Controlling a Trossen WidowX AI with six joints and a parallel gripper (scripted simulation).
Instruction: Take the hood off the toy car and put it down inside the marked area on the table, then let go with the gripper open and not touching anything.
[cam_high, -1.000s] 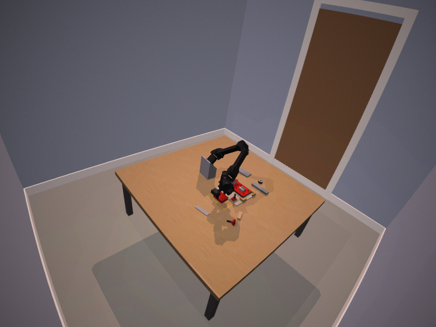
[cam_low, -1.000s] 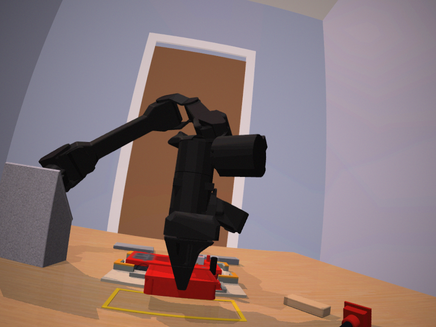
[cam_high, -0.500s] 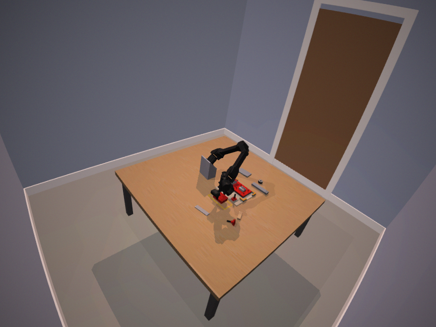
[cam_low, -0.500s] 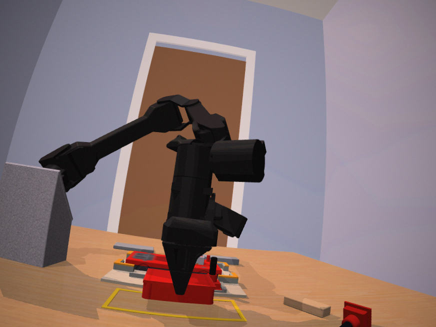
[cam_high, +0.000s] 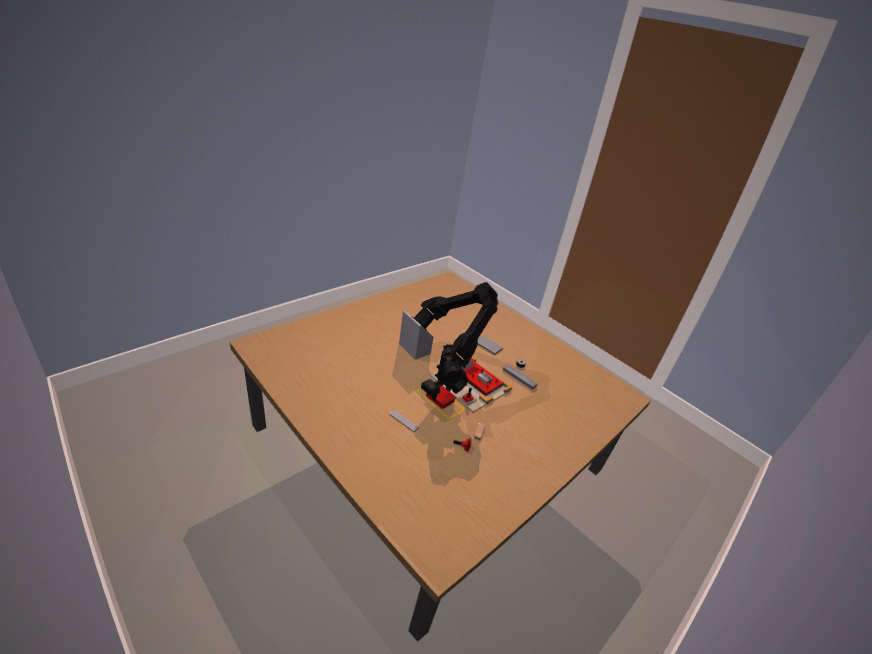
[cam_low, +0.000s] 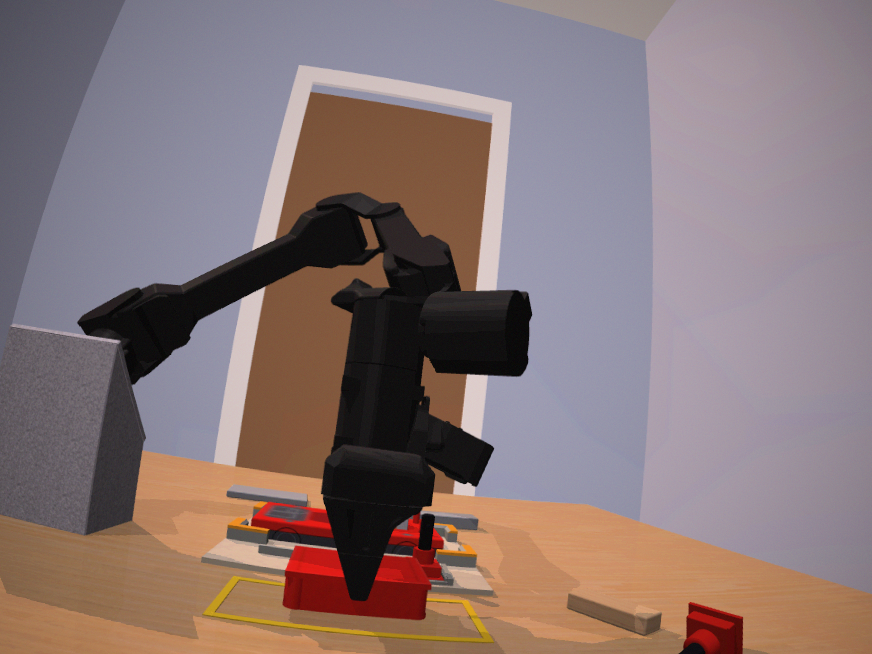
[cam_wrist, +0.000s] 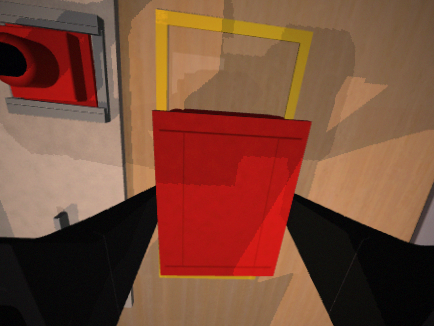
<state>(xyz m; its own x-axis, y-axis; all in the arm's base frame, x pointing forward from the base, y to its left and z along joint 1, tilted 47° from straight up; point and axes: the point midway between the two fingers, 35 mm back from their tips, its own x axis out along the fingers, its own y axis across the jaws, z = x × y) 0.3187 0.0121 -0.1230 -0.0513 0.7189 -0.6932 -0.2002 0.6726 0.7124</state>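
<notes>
Tool (cam_high: 434, 398) (cam_low: 359, 598) (cam_wrist: 223, 195): pinching red hood (cam_high: 442, 399) (cam_low: 316, 584) (cam_wrist: 220, 200) by its sides | hood: over yellow-marked area (cam_high: 450, 416) (cam_low: 352, 632) (cam_wrist: 162, 65) on table (cam_high: 338, 366) (cam_low: 535, 563) (cam_wrist: 370, 190), apparently just above or touching | step: lowering, seemingly | next: settling fully inside outline, then spreading

- No text, label, brand, number or sign can be read in any of the three views.
</notes>
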